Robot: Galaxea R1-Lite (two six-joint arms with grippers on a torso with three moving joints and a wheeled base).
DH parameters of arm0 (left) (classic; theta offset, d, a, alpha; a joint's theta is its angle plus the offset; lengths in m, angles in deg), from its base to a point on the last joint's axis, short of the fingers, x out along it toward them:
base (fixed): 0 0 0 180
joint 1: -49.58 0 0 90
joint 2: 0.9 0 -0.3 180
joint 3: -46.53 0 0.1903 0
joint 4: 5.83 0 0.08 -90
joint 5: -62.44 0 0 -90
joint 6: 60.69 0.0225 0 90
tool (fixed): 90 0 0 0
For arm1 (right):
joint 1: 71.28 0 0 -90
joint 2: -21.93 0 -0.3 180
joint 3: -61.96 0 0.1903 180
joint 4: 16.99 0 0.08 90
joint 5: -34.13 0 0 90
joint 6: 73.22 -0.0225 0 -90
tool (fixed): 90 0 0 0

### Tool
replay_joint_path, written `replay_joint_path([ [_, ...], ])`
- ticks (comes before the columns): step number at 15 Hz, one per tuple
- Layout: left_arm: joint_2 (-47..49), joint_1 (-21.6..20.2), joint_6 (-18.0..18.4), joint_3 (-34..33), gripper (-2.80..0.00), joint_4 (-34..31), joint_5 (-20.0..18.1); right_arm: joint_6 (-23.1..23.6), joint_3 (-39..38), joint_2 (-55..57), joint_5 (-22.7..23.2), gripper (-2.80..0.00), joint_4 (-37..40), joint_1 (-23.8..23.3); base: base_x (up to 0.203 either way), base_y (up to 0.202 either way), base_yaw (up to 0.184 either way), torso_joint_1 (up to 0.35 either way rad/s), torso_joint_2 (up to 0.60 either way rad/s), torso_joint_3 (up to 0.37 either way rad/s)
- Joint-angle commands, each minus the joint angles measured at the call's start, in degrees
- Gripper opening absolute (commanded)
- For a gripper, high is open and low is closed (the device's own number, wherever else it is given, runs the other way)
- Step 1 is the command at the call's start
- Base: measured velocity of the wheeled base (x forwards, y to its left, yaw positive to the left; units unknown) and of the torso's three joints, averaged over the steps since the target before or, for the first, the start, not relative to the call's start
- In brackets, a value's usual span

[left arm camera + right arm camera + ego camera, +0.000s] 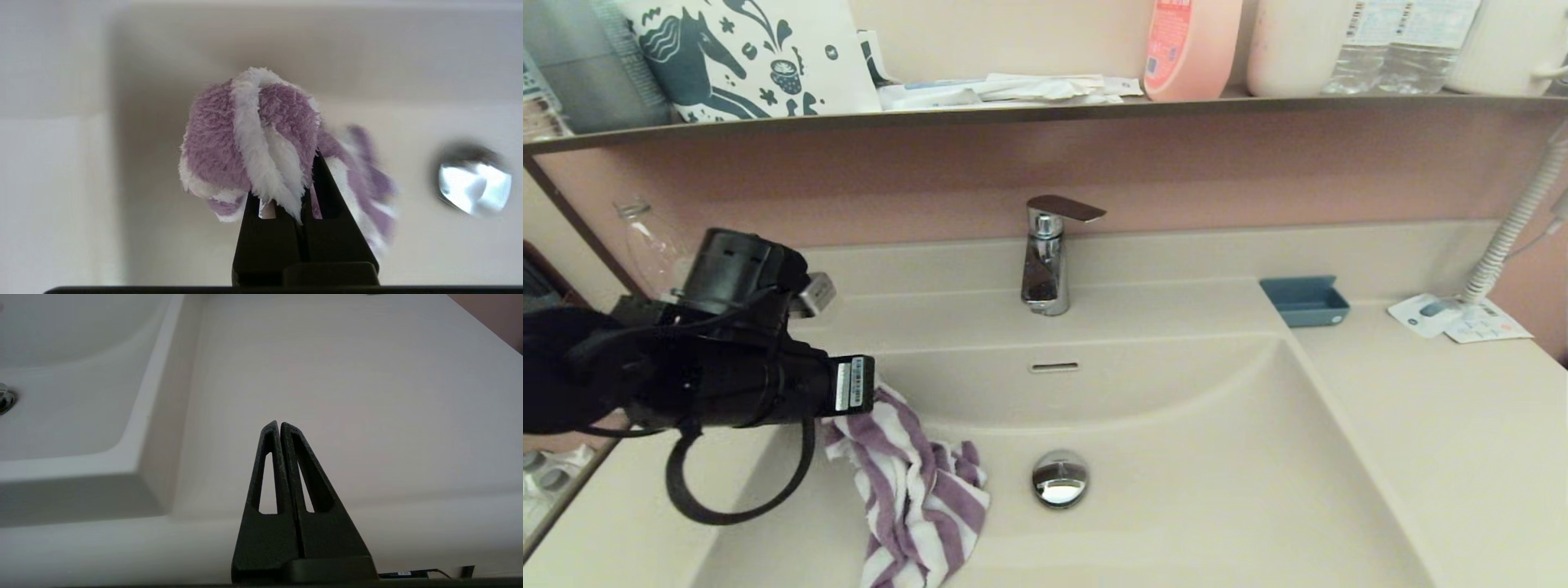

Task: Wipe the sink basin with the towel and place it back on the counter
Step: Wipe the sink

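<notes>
A: What's the setting, from the left across?

B: A cream-beige counter (pixel 1437 425) with the sink basin (pixel 1176 457) sunk into it. Above runs a dark-edged shelf (pixel 1045 110) carrying a white bag with a horse print (pixel 752 57), some papers, a pink bottle (pixel 1188 45) and clear bottles. A chrome faucet (pixel 1049 253) stands behind the basin, the drain plug (pixel 1059 478) sits on its floor, and a small blue tray (pixel 1305 300) rests on the back right corner.

A: And the arms?

B: The left gripper (pixel 282 192) hangs over the basin's left side, its black wrist reaching in from the left edge. Its jaws are clamped on a bunched end of the towel (pixel 915 490), which dangles down into the basin left of the plug. The right gripper (pixel 280 426) is parked low over the counter right of the basin, fingers pressed together, holding nothing.

A: Anything unclear?

B: From the head view the left fingers are hidden behind the wrist, and the towel's lower end is cut off by the frame edge.
</notes>
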Motion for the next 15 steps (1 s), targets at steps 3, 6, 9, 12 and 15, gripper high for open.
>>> replay_joint_path([
  [3, 5.7, 1.8, 0.0, -0.6, -2.80, -0.5, 12.3, 0.0, 0.0, 0.1, 0.0, -2.80, 0.0, 0.0, 0.000, 0.000, 0.000, 0.000, 0.00, 0.000],
  [6, 8.9, 2.4, 0.2, 0.7, -2.80, -0.3, 19.0, 0.0, 0.0, 0.1, 0.0, -2.80, 0.0, 0.0, 0.000, 0.000, 0.000, 0.000, 0.00, 0.000],
  [9, 9.9, 3.0, 0.8, 3.0, -2.80, -0.1, 22.6, 0.0, 0.0, 0.1, 0.0, -2.80, 0.0, 0.0, 0.000, 0.000, 0.000, 0.000, 0.00, 0.000],
  [12, 10.6, 3.2, 4.0, 2.9, -2.80, 0.1, 22.5, 0.0, 0.0, 0.1, 0.0, -2.80, 0.0, 0.0, 0.000, 0.000, 0.000, 0.000, 0.00, 0.000],
  [15, 10.6, 3.2, 8.5, 2.3, -2.80, 0.7, 19.4, 0.0, 0.0, 0.1, 0.0, -2.80, 0.0, 0.0, 0.000, 0.000, 0.000, 0.000, 0.00, 0.000],
])
